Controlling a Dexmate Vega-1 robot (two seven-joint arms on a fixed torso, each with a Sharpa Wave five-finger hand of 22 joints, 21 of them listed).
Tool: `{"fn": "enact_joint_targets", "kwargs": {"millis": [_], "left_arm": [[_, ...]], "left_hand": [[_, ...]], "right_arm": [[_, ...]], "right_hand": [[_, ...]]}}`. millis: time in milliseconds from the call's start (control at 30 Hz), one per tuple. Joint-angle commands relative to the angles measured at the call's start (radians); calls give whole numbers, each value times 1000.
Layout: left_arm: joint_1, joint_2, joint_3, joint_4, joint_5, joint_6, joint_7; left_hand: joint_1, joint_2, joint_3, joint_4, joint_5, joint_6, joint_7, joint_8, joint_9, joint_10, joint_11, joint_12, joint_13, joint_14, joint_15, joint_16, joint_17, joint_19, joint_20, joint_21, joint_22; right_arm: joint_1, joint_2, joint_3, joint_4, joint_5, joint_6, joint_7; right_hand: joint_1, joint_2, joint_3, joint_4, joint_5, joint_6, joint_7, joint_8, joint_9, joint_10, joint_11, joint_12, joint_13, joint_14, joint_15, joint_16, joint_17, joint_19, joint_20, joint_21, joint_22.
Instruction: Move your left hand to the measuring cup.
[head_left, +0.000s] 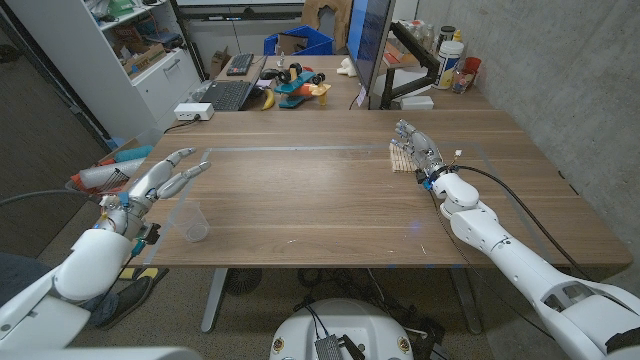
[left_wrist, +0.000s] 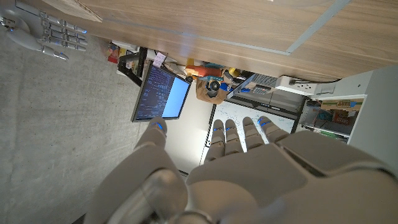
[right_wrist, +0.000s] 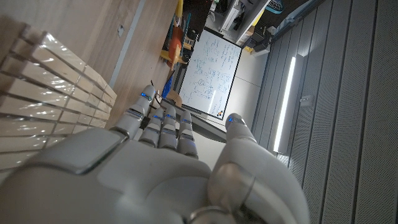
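Left hand (head_left: 160, 183) at the near left edge of the table (head_left: 330, 190), fingers (head_left: 186, 172) spread and extended forward over the wood, grasping nothing. Measuring cup (head_left: 195, 226) — small, clear, upright — on the table just beside and to the right of the left wrist, nearer the front edge than the fingertips, apart from the hand. Seen from the left wrist camera: palm side of the left hand (left_wrist: 242, 174), fingers straight and parted, none wrapped around anything.

Right hand (head_left: 420, 152) on the far right part of the table, fingers straight and close together, released, beside a small stack of pale wooden slats (head_left: 401, 157). Contact between the two cannot be told. Seen from the right wrist camera: same slats (right_wrist: 43, 93) next to the right hand (right_wrist: 143, 168).

Beyond the table — keyboard (head_left: 222, 95), monitor (head_left: 366, 45), blue bin (head_left: 296, 44).
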Motion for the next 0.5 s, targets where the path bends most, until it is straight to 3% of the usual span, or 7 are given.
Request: {"fn": "enact_joint_targets", "kwargs": {"millis": [33, 267, 500], "left_arm": [[46, -36, -21, -54, 121, 28, 7], [46, -66, -24, -65, 153, 50, 7], [36, -64, 0, -55, 230, 90, 28]], "left_hand": [[13, 5, 3, -8, -2, 11, 2, 0, 1, 3, 1, 5, 3, 2, -5, 6, 2, -6, -2, 3, 5], [15, 5, 3, -9, -2, 16, 1, 1, 1, 6, -1, 6, 3, 3, -6, 6, 2, -3, -5, 4, 5], [17, 6, 3, -10, -2, 20, -1, 1, 1, 8, -2, 6, 3, 5, -8, 6, 2, -2, -6, 4, 5]], "right_arm": [[-7, -4, 3, -12, 1, 1, -4], [6, -3, -1, 2, 1, -2, 9], [13, -4, 0, 9, 2, 0, 17]], "right_hand": [[5, 12, -6, 0, 7, 3, -8, -4, 1, 9, 0, -4, 3, 11, 2, -5, 2, 11, 2, -7, 4], [5, 12, -7, 0, 7, 3, -8, -4, 1, 9, 0, -4, 3, 11, 2, -6, 1, 12, 3, -9, 4], [6, 13, -7, 0, 7, 3, -9, -4, 1, 10, 1, -4, 3, 11, 3, -6, 1, 13, 2, -12, 5]]}}
